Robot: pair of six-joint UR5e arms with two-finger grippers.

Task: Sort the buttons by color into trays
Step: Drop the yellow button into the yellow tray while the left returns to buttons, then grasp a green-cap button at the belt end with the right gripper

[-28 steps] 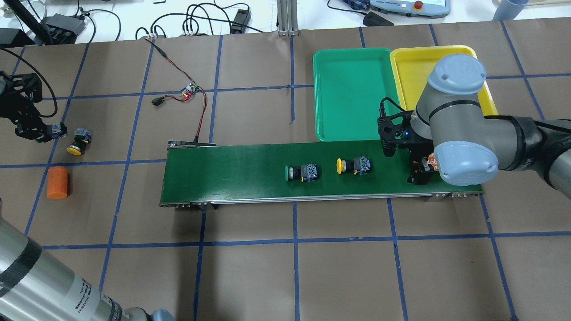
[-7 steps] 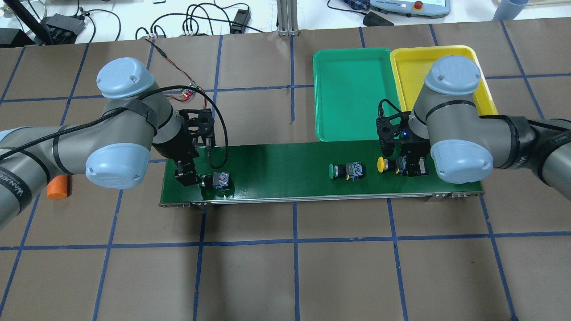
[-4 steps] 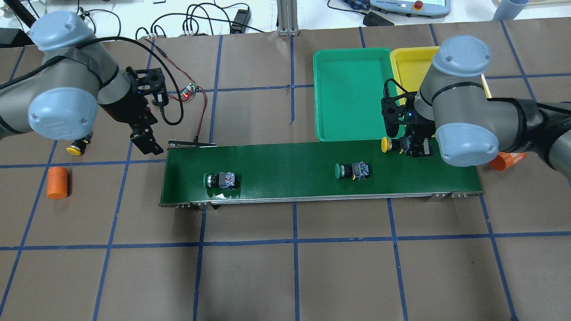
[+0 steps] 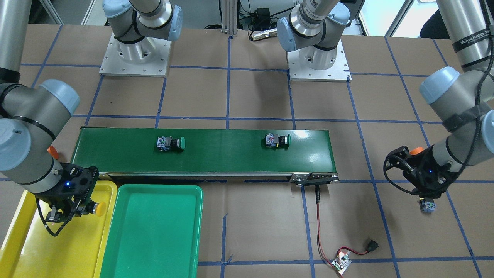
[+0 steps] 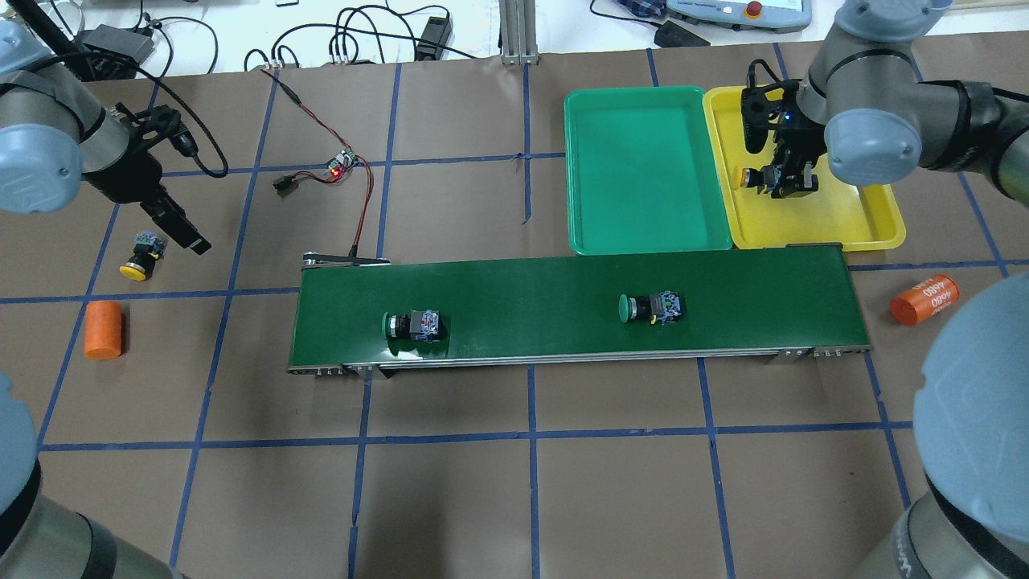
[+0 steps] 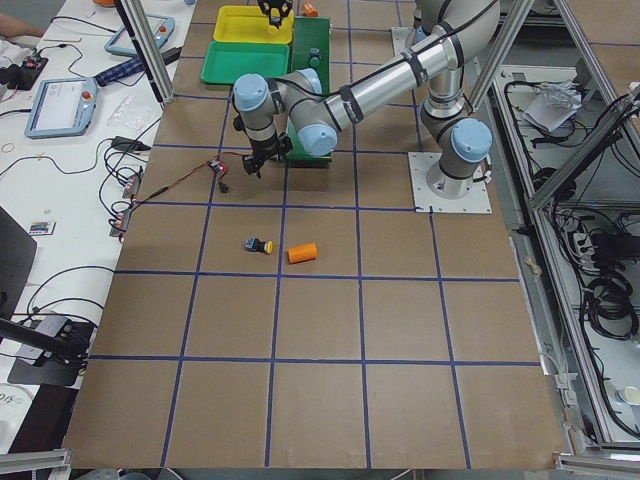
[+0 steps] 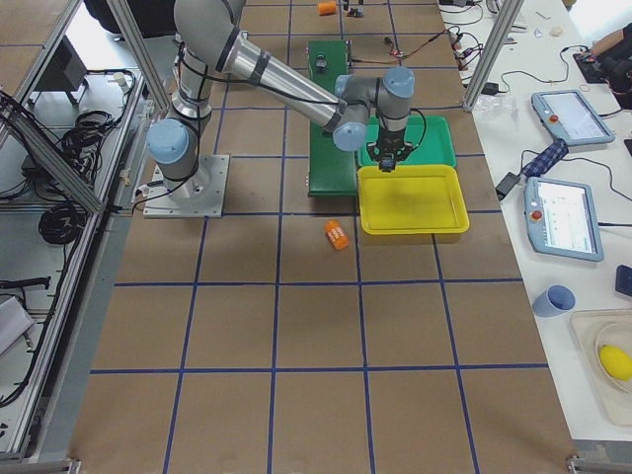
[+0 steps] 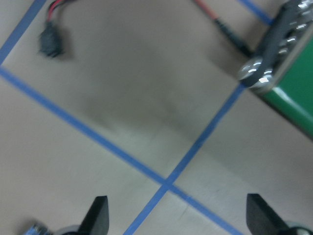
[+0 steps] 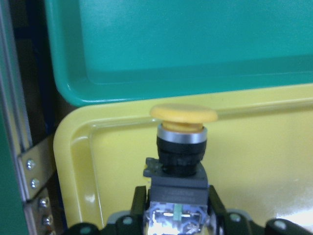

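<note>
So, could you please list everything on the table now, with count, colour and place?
conveyor belt: 1, dark green, centre.
green tray: 1, green, behind the belt's right half.
yellow tray: 1, yellow, right of it.
green buttons: 2, on the belt.
yellow buttons: 2, one on the table far left, one held over the yellow tray.
orange cylinders: 2, one beyond each belt end.
circuit board: 1, wired, behind the belt's left end.
left gripper: open, empty.
right gripper: shut on a yellow button.

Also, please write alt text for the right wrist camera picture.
The right claw holds a yellow-capped button by its base over the yellow tray. The green tray lies just beyond it.
</note>
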